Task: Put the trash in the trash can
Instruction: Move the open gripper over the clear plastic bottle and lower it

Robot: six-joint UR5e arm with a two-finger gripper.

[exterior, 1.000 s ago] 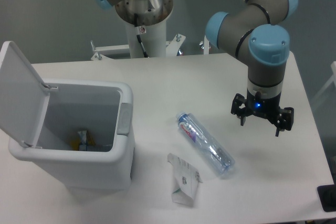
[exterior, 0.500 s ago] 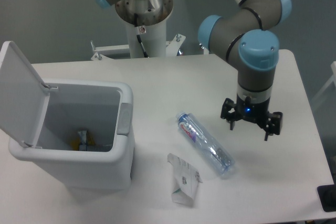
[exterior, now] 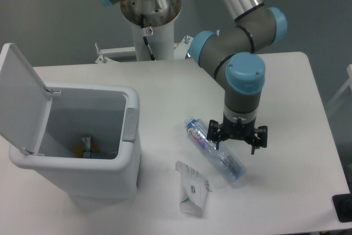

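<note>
The water bottle [exterior: 215, 151] lies between the trash can [exterior: 77, 169] and end effector [exterior: 237, 140], cardboard piece [exterior: 192, 187] in front.

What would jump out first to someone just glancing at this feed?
The gripper hangs open right over the clear water bottle lying near the table's middle. At left, the white trash can stands with its lid flipped up, something yellow already inside. A white cardboard piece lies at the front edge.

Silver-grey arm [exterior: 242, 28] with light-blue joint caps and black gripper [exterior: 237, 139]
</note>
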